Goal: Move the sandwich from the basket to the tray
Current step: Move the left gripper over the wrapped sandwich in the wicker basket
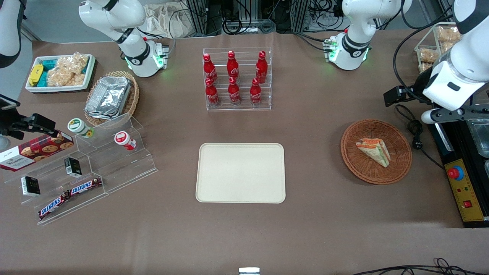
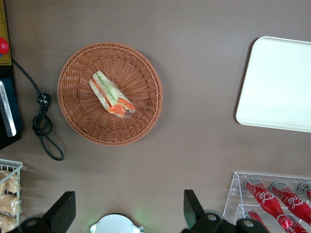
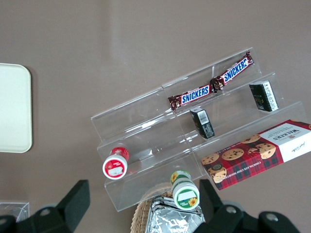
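Note:
The sandwich (image 1: 374,151) (image 2: 112,94), a pale wedge with orange and green filling, lies in the round reddish-brown basket (image 1: 355,160) (image 2: 77,116) toward the working arm's end of the table. The cream tray (image 1: 240,172) (image 2: 277,87) sits bare at the table's middle, about a basket's width from the basket. My left gripper (image 1: 454,114) (image 2: 127,208) hangs high above the table edge, off to the side of the basket and apart from it. Its fingers (image 2: 192,206) stand wide open with nothing between them.
A black control box (image 1: 464,183) with a red button and a coiled cable (image 1: 416,133) lie beside the basket. A clear rack of red bottles (image 1: 237,78) stands farther from the camera than the tray. Acrylic snack shelves (image 1: 88,164), a foil-filled tan basket (image 1: 110,97) and a white bin (image 1: 61,72) lie toward the parked arm's end.

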Robot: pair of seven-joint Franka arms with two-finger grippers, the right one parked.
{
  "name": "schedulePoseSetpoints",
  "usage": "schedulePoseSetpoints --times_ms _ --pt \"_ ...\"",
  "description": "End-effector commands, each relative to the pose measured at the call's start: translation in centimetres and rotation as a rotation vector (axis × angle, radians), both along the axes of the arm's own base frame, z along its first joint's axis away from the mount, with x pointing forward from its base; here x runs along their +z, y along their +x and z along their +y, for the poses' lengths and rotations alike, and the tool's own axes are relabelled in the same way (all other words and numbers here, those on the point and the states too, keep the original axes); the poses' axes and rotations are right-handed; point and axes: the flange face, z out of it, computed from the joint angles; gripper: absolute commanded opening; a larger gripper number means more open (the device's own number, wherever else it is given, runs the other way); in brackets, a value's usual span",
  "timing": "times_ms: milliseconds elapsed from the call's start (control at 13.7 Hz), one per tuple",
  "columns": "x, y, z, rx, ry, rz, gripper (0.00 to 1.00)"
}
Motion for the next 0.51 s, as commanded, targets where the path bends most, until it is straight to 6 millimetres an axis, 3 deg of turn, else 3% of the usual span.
schedulePoseSetpoints --times_ms 0,219,438 --pt "0.6 0.2 0.1 -0.010 0.029 -0.017 1.00" --pt "0.3 0.5 0.7 0.010 0.033 -0.016 1.00" --pt "-3.4 1.8 3.4 0.124 0.025 0.029 1.00"
